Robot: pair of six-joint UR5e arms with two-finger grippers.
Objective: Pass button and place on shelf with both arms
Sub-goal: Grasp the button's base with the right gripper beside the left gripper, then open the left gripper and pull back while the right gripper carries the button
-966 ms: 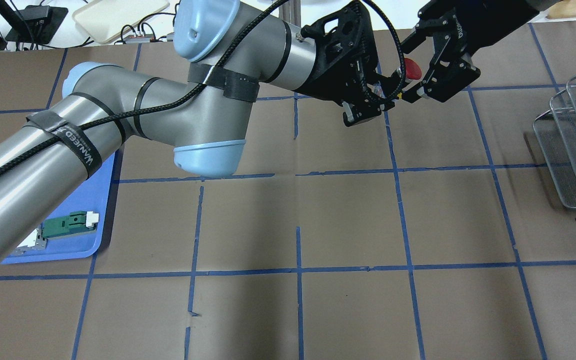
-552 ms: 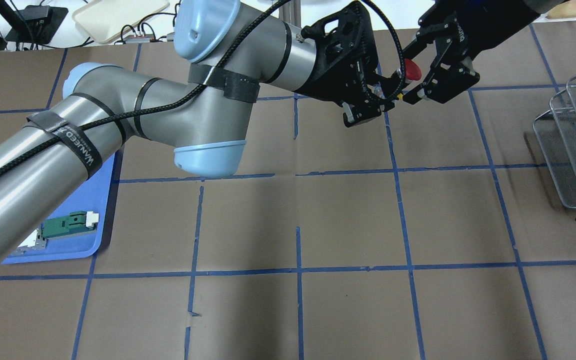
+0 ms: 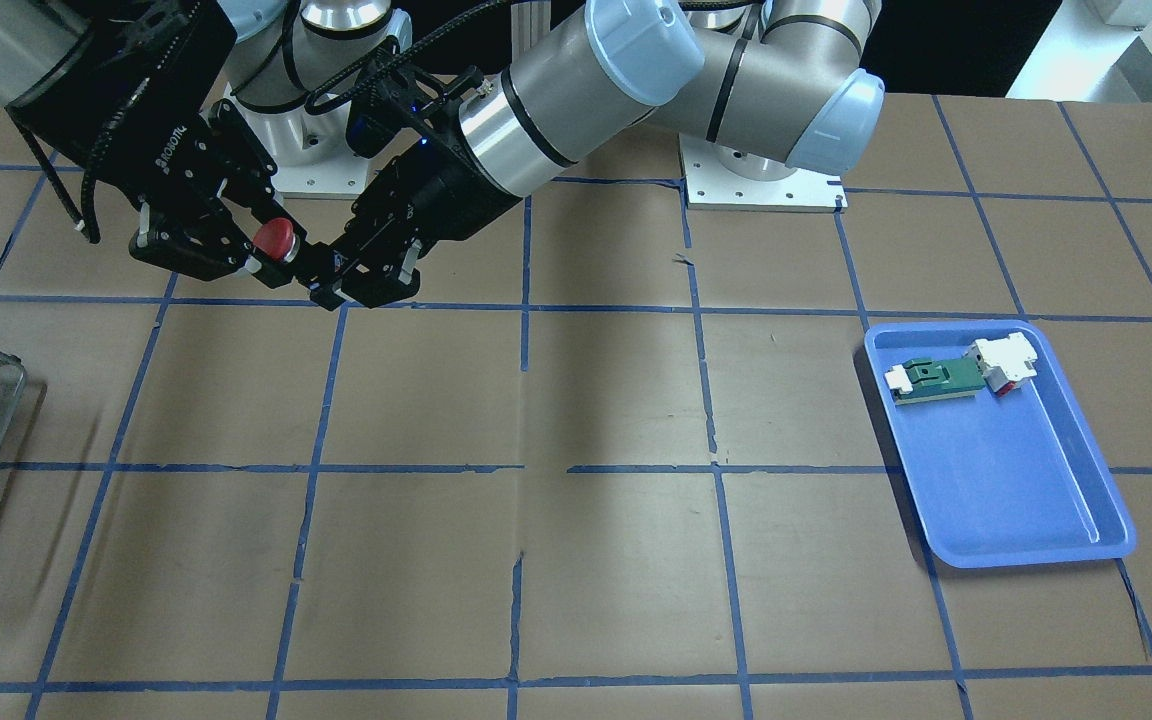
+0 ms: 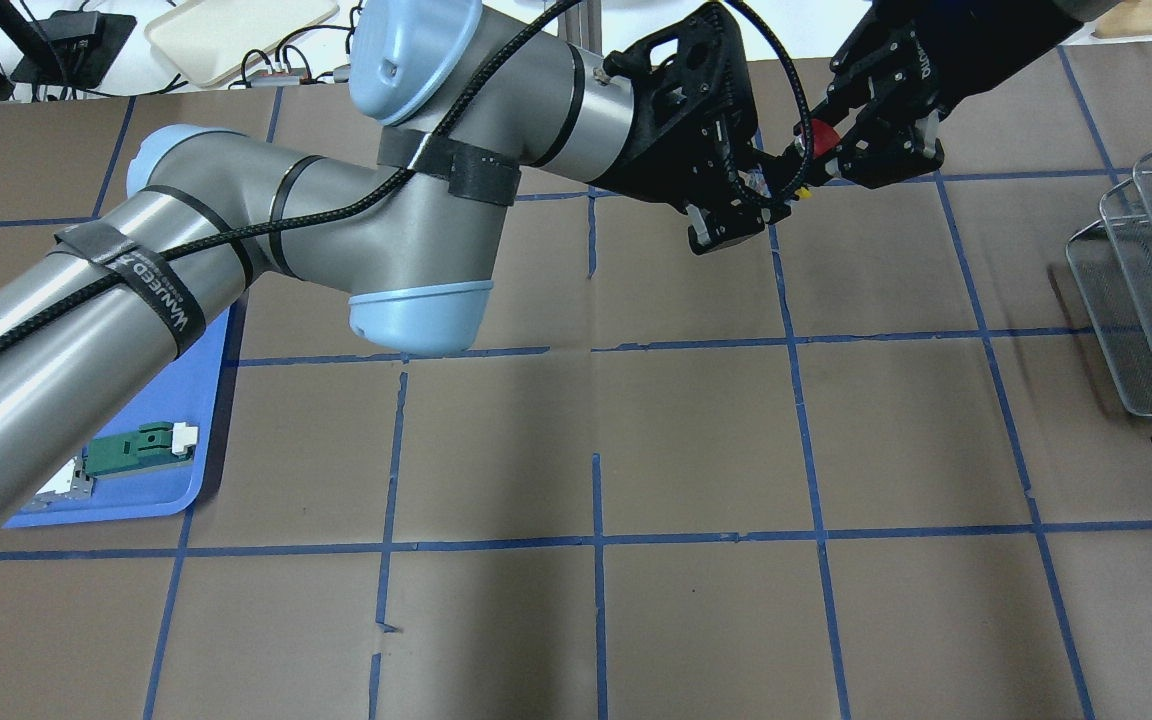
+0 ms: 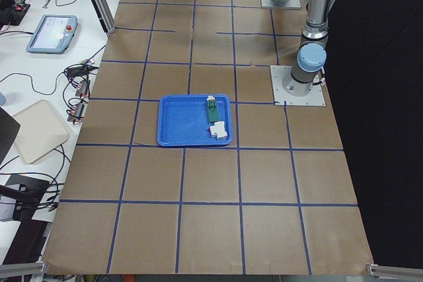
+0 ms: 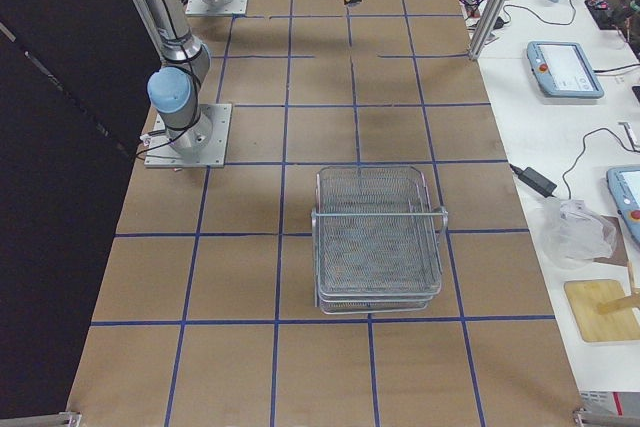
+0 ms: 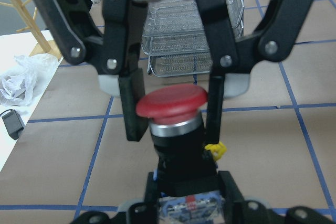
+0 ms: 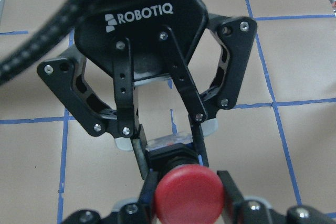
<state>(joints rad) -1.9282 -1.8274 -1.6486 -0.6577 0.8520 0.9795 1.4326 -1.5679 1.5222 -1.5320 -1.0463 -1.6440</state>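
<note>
So, both grippers are on the button [image 3: 274, 237] at the same moment here. The left gripper [image 3: 324, 272] is pinching the black body, down near the clear end block. The right gripper [image 7: 173, 113] is pressed in on the red mushroom head from both sides. In the left wrist view its fingers [image 7: 132, 109] sit tight against the rim of the cap. The button is up in the air, clear of the table [image 4: 696, 440], with the red head facing the right arm's wrist. There's a little yellow bit [image 7: 216, 150] poking out beside the black body, and I can't tell what it is.

In the overhead view the two tools meet at roughly 1 o'clock on the table. The shelf [image 4: 1146, 300] sits at 3 o'clock, cut off by the edge of that view and well apart from both grippers. The blue tray [image 4: 171, 495] is down at 8 o'clock, partly hidden under the left arm. The green-and-white part [image 4: 136, 450] is lying inside it.
</note>
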